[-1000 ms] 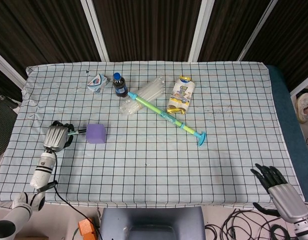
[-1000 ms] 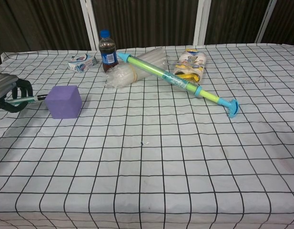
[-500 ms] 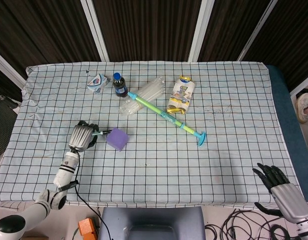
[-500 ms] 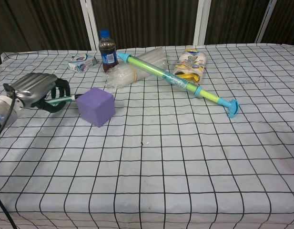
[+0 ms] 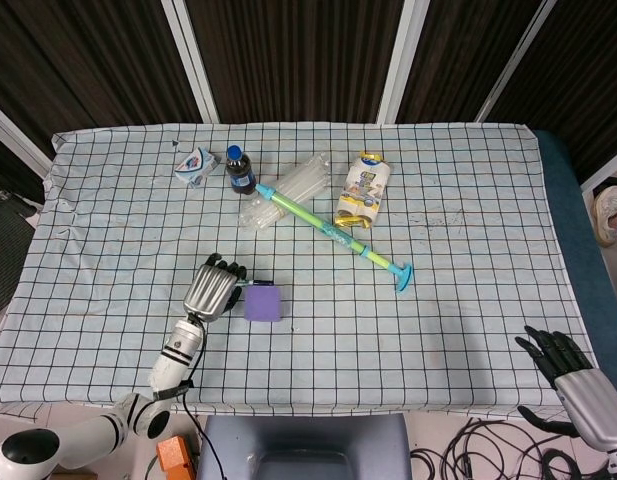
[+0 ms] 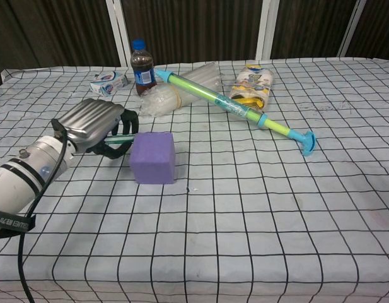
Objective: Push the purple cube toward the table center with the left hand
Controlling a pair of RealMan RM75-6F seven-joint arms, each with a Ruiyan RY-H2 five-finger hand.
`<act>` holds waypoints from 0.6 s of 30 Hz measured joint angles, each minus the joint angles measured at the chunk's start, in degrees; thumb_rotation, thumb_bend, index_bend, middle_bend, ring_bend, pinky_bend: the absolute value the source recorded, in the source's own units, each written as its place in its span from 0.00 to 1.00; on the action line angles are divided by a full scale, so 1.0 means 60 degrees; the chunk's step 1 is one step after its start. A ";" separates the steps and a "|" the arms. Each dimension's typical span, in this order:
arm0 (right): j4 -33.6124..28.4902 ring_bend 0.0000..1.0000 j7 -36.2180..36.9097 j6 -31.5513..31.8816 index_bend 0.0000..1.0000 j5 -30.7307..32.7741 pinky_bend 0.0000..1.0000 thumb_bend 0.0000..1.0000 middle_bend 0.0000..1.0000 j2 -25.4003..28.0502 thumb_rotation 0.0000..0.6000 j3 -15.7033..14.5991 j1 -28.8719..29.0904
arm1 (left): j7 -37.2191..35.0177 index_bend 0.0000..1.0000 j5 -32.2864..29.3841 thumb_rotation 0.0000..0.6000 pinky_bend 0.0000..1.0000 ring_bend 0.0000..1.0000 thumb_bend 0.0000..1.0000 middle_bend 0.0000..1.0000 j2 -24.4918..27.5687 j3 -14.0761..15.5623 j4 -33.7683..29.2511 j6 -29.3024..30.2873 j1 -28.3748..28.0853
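The purple cube (image 5: 262,304) (image 6: 152,158) sits on the checked tablecloth (image 5: 458,230), left of the table's middle. My left hand (image 5: 213,286) (image 6: 98,128) is right beside it on its left, fingers curled, fingertips just short of the cube's left face. It holds a marker pen. My right hand (image 5: 578,385) hangs off the table's near right corner, fingers spread, holding nothing; the chest view does not show it.
At the back lie a cola bottle (image 5: 239,170) (image 6: 142,67), a clear plastic bundle (image 5: 288,188), a green and blue pump stick (image 5: 333,230) (image 6: 235,107), a yellow snack bag (image 5: 364,190) (image 6: 251,85) and a small blue-white pack (image 5: 196,166) (image 6: 110,83).
My left hand has swept rightward and nearer, sliding the purple cube from the left side toward the table's middle. The right hand barely moved.
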 measured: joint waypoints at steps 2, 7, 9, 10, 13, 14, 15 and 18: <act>0.0006 0.00 0.0002 0.0011 0.00 -0.0025 0.01 0.37 0.00 0.0001 1.00 -0.0007 -0.0005 | 0.0194 0.81 -0.0035 1.00 0.30 0.54 0.48 0.86 -0.0004 -0.0036 -0.0055 0.0118 0.0018; 0.0025 0.00 0.0020 0.0017 0.00 -0.0020 0.01 0.36 0.00 -0.0003 1.00 0.0002 -0.0009 | 0.0224 0.81 -0.0172 1.00 0.30 0.54 0.48 0.86 0.0187 -0.0162 0.0074 0.0227 0.0109; 0.0021 0.00 0.0000 -0.0007 0.00 -0.0025 0.01 0.36 0.00 -0.0008 1.00 -0.0001 -0.0003 | 0.0159 0.81 -0.0175 1.00 0.30 0.54 0.48 0.86 0.0369 -0.0142 0.0082 0.0242 0.0178; 0.0018 0.00 -0.0015 -0.0008 0.00 -0.0035 0.01 0.36 0.00 -0.0010 1.00 -0.0004 -0.0004 | 0.0118 0.81 -0.0181 1.00 0.30 0.54 0.48 0.86 0.0507 -0.0115 0.0096 0.0252 0.0245; 0.0010 0.00 -0.0037 -0.0012 0.00 -0.0057 0.01 0.36 0.00 -0.0012 1.00 -0.0015 -0.0004 | 0.0039 0.80 -0.0211 1.00 0.30 0.54 0.48 0.85 0.0754 -0.0031 0.0159 0.0277 0.0432; 0.0007 0.00 -0.0038 -0.0013 0.00 -0.0066 0.01 0.36 0.00 -0.0012 1.00 -0.0018 -0.0004 | 0.0032 0.80 -0.0215 1.00 0.29 0.54 0.48 0.85 0.0766 -0.0021 0.0168 0.0278 0.0446; 0.0003 0.00 -0.0034 -0.0003 0.00 -0.0078 0.01 0.36 0.00 -0.0009 1.00 -0.0022 -0.0007 | 0.0032 0.80 -0.0223 1.00 0.28 0.54 0.48 0.84 0.0778 -0.0011 0.0181 0.0280 0.0461; 0.0011 0.00 -0.0001 0.0074 0.00 -0.0093 0.01 0.36 0.00 -0.0003 1.00 -0.0022 -0.0032 | 0.0002 0.74 -0.0329 1.00 0.23 0.52 0.48 0.79 0.0996 0.0082 0.0346 0.0297 0.0739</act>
